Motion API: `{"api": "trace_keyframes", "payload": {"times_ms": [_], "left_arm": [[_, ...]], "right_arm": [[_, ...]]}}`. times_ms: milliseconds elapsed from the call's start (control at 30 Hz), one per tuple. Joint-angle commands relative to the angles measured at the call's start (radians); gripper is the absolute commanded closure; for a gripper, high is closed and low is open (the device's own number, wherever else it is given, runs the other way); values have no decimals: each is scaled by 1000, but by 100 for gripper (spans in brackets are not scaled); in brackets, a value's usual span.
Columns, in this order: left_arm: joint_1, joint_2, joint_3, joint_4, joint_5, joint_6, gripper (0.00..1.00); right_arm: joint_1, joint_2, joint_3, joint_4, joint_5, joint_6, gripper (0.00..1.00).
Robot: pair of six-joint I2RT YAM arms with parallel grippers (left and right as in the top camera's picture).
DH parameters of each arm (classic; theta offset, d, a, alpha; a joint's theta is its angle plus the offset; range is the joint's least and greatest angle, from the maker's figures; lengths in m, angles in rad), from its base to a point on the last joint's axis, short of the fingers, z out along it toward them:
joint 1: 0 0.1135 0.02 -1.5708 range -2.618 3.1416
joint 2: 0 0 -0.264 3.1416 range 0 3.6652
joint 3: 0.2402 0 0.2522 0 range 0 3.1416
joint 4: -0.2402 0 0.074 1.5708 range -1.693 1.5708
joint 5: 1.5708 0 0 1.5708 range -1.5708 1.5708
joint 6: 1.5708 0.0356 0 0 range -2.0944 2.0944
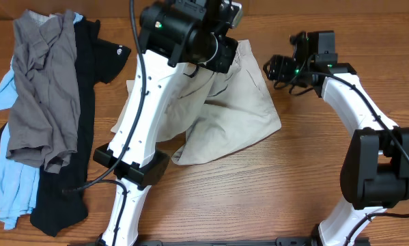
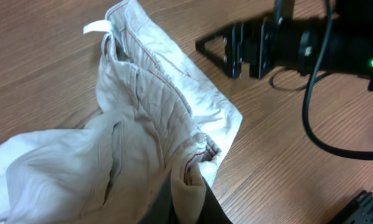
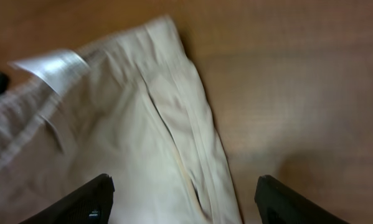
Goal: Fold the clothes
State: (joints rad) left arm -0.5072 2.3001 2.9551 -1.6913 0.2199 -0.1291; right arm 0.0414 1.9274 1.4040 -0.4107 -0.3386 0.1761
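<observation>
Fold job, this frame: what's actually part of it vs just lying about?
Job:
- beige shorts, pinched in the left jaws, right jaws open over them
- grey garment
- black garment
- light-blue garment

Just there:
- wooden table
- black cable on the right arm

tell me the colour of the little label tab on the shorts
White, against the beige shorts; the left wrist view shows the label best.
</observation>
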Motion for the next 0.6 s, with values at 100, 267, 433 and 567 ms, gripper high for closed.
{"api": "trace_keyframes", "payload": {"times_ms": [100, 267, 433, 567], "left_arm": [[-11, -33, -24, 2, 29, -58, 96], [-118, -46, -24, 2, 71, -58, 96], [-233, -47, -25, 2, 58, -58, 96], [-293, -51, -25, 2, 54, -59, 96]], "right_arm": [[11, 86, 11, 158, -15, -20, 23], [11, 151, 11, 225, -27, -20, 23], [0, 149, 11, 218, -47, -16, 20], [-49, 130, 12, 220, -159, -15, 18]]}}
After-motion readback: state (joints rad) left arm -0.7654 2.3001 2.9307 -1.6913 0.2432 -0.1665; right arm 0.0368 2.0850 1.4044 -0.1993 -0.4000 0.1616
